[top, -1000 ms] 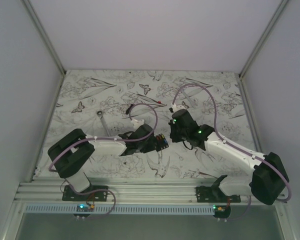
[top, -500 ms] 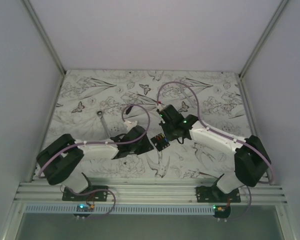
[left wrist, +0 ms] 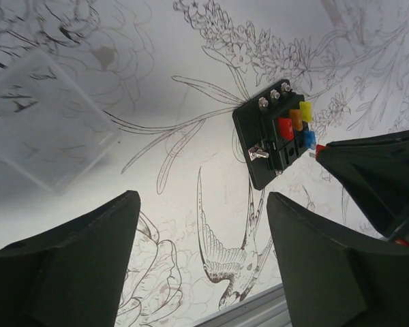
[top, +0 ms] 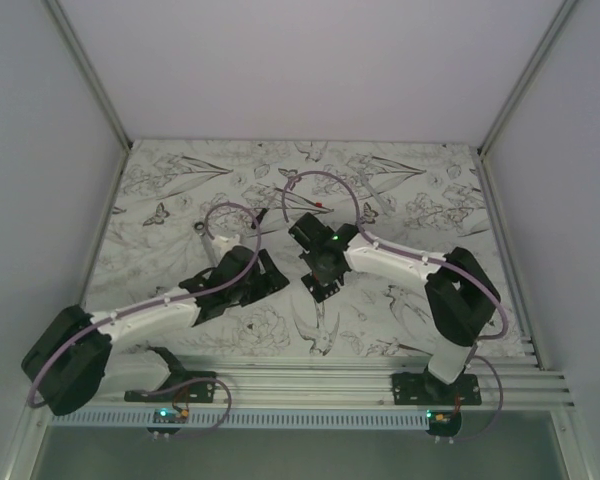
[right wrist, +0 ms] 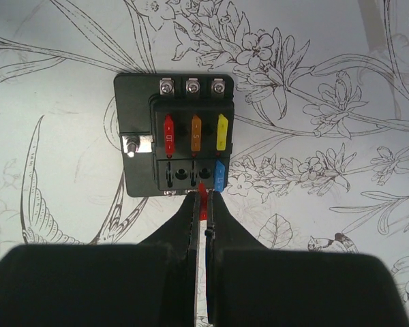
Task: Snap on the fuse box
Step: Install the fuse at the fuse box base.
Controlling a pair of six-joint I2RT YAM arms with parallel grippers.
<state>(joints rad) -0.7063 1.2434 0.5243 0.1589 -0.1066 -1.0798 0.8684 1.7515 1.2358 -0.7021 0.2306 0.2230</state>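
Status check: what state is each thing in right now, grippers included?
fuse box: uncovered, four fuses seated, two slots empty.
clear cover: off, lying apart from the box.
red fuse: pinched at the box's edge.
right gripper: shut on red fuse.
left gripper: open, empty.

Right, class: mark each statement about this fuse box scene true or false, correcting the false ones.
1. The left jaws stand open and empty. True.
2. The fuse box hangs clear of the table. False: it lies on it.
3. The right jaws pinch a red fuse. True.
4. Every slot holds a fuse. False: two lower slots are empty.
5. The clear cover sits on the box. False: it lies apart on the table.
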